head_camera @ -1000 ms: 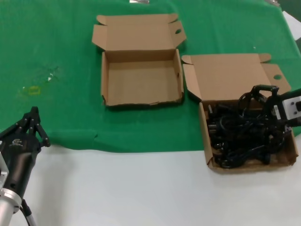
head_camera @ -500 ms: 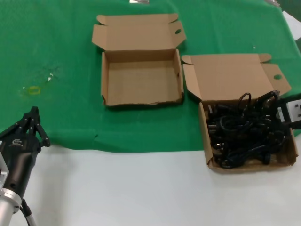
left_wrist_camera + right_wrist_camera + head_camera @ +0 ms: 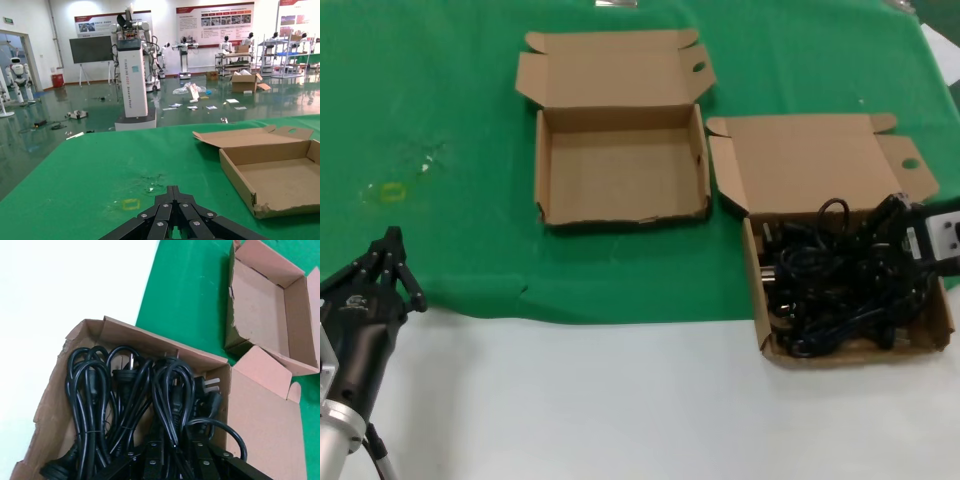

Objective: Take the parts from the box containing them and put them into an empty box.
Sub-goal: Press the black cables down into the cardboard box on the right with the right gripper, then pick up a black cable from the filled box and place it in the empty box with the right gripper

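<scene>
Black power cords [image 3: 840, 290] are piled and tangled in the squarish box [image 3: 850, 270] on the robot's right, so if one loop is pulled, others could be dragged up with it and dropped on the green cloth [image 3: 450, 120]. The right gripper [image 3: 170, 460] is pushed down among the cords near the middle of that box, and it cannot be told whether anything is pinched. The empty wide box [image 3: 620, 165] is set to the left, and the left gripper [image 3: 388, 262] is parked, fingers closed together on nothing.
</scene>
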Controlling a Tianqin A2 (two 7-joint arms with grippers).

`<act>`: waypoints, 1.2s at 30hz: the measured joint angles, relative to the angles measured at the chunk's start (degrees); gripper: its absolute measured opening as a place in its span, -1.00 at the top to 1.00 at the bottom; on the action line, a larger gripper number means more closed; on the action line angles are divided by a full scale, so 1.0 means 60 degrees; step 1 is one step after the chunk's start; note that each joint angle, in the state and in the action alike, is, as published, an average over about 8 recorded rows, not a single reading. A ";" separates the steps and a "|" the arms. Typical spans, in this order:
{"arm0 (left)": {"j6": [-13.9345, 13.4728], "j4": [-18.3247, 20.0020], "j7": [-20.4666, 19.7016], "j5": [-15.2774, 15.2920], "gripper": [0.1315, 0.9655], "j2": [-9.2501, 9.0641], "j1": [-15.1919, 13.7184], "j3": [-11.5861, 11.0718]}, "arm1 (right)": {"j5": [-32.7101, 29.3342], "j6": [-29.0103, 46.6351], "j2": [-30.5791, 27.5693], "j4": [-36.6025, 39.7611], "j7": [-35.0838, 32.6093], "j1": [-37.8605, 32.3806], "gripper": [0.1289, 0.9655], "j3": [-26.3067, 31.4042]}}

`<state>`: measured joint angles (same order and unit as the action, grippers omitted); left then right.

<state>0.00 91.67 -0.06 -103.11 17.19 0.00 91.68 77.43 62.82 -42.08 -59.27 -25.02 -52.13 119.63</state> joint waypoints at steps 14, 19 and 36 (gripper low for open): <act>0.0000 0.0000 0.0004 0.0002 0.97 0.0000 0.0000 0.0000 | 0.0128 0.0042 -0.0543 -0.0956 0.0703 0.0484 0.80 -0.0294; 0.0000 0.0000 0.0004 0.0002 0.97 0.0000 0.0000 0.0000 | 0.0154 0.0213 -0.0693 -0.1478 0.1287 0.0227 0.80 -0.0450; 0.0000 0.0000 0.0005 0.0001 0.97 0.0000 0.0000 0.0000 | 0.0020 -0.0392 0.0787 -0.1512 0.1823 -0.0974 0.81 -0.0360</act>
<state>0.00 91.67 -0.03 -103.11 17.19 0.00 91.68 77.55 60.46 -37.36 -68.34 -14.08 -57.97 117.47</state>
